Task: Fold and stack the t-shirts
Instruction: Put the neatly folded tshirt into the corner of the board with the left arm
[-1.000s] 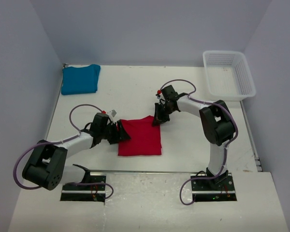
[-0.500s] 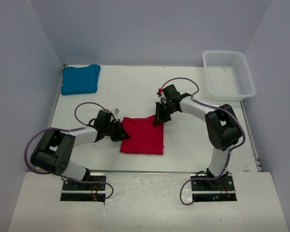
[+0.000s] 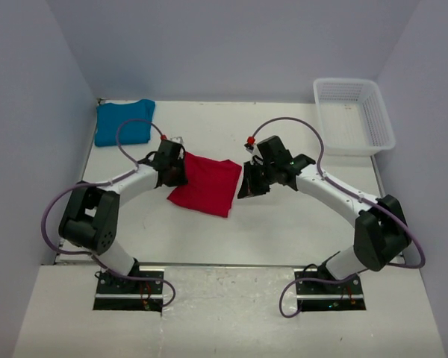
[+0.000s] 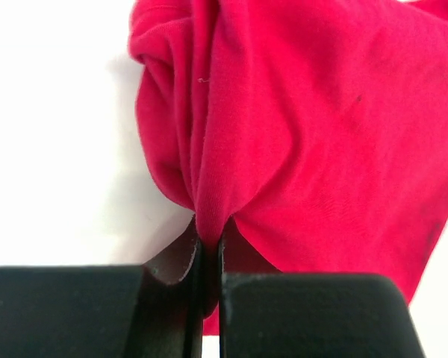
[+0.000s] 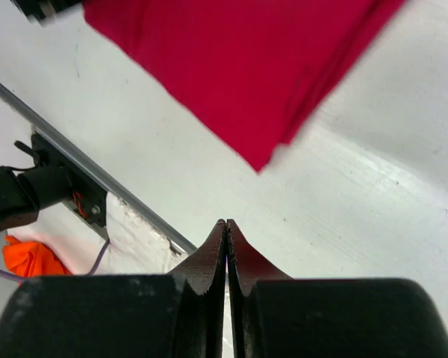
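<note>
The red t-shirt (image 3: pixel 205 186), folded into a small rectangle, lies skewed on the middle of the table. My left gripper (image 3: pixel 175 168) is shut on its left edge. In the left wrist view the cloth (image 4: pixel 306 127) bunches into a pleat that runs down between the closed fingertips of that gripper (image 4: pixel 209 239). My right gripper (image 3: pixel 246 186) sits just right of the shirt, shut with nothing in it. In the right wrist view the shirt (image 5: pixel 239 67) lies ahead of and apart from the gripper (image 5: pixel 226 224). The teal-blue t-shirt (image 3: pixel 123 121) lies folded at the back left corner.
A white mesh basket (image 3: pixel 353 114) stands at the back right corner. Grey walls close in the table at the left, back and right. The metal rail of the table's front edge (image 5: pixel 97 179) shows in the right wrist view.
My left gripper shut on the red shirt's left edge and carried it back and to the left, turning it askew. The right arm swung outward and its gripper now stands off the shirt.
</note>
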You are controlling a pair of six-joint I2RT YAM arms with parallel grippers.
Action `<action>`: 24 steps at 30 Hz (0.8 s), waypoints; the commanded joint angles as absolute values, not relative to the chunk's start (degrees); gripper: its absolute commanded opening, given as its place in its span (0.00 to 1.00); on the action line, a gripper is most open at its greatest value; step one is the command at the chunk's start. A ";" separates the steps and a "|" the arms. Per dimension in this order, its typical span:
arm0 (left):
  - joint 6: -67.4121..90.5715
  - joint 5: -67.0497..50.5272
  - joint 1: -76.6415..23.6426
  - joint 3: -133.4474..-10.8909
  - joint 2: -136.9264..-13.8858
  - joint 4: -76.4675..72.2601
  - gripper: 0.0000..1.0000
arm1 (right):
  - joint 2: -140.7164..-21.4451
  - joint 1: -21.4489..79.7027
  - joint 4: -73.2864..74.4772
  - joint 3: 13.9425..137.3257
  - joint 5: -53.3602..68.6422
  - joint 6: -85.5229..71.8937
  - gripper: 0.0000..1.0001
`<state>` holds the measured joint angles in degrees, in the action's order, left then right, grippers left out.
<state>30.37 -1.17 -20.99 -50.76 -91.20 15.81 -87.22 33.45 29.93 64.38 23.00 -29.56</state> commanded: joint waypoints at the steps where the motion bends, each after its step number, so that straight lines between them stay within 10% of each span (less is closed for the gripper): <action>1: 21.65 12.19 -20.48 -59.91 -94.30 19.33 0.00 | -84.99 34.10 31.46 62.58 20.13 -29.18 0.00; 24: 2.82 29.18 -15.21 -94.56 -116.62 15.38 0.00 | -86.31 34.45 33.75 59.06 20.30 -28.30 0.00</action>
